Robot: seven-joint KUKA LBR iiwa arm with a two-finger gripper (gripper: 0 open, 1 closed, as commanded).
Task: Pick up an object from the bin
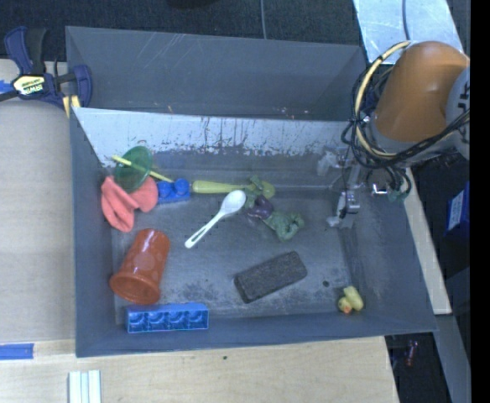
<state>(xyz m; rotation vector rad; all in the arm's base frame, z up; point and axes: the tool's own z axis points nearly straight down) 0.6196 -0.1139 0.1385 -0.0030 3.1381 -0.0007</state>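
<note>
Hanging at 3 o'clock in the grey bin [228,82], the gripper [343,210] is over bare floor, touching none of the things; open or closed, cannot tell. Orange cup [142,265] on its side at 8 o'clock. Dark grey block [270,275] at 6. Blue brick [168,318] at 7. White spoon [217,217] at centre. Green-purple toy [272,215] nearest, at the gripper's 9. Small yellow toy [350,300] at 5.

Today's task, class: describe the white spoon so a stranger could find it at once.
Start at the grey metal bin and look to the middle of its floor. Between the toppled orange-red cup and the green and purple toys lies a slanting spoon. It is the only white thing there.
</note>
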